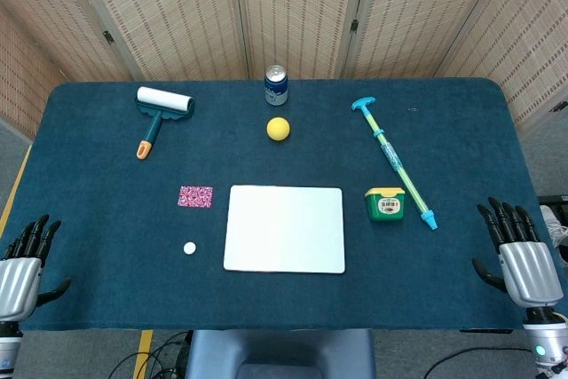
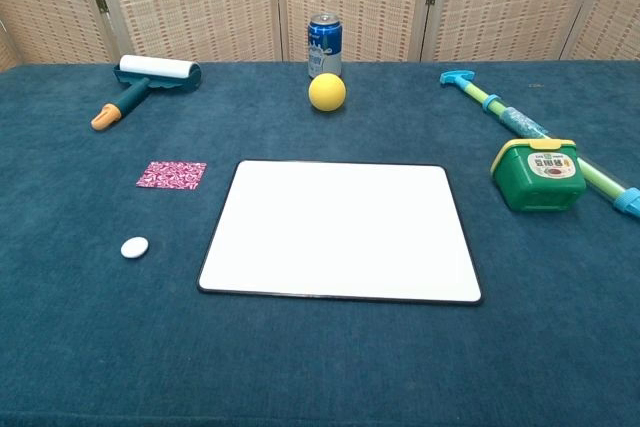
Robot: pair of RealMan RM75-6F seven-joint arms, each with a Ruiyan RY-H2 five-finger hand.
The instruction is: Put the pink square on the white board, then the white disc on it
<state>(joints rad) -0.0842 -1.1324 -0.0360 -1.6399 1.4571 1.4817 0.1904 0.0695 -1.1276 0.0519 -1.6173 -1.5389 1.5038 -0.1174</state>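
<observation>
The pink patterned square (image 1: 195, 196) (image 2: 171, 174) lies flat on the blue cloth just left of the white board (image 1: 284, 228) (image 2: 340, 230). A small white disc (image 1: 189, 248) (image 2: 134, 246) sits in front of the square, also left of the board. The board's surface is bare. My left hand (image 1: 22, 264) hovers at the near left table edge with fingers apart and nothing in it. At the near right edge my right hand (image 1: 519, 253) hovers the same way, holding nothing. Neither hand shows in the chest view.
A lint roller (image 1: 160, 113) lies at the back left. A blue can (image 1: 276, 85) and a yellow ball (image 1: 279, 129) stand behind the board. A green tub (image 1: 385, 204) and a long green-blue stick toy (image 1: 395, 161) sit to the board's right.
</observation>
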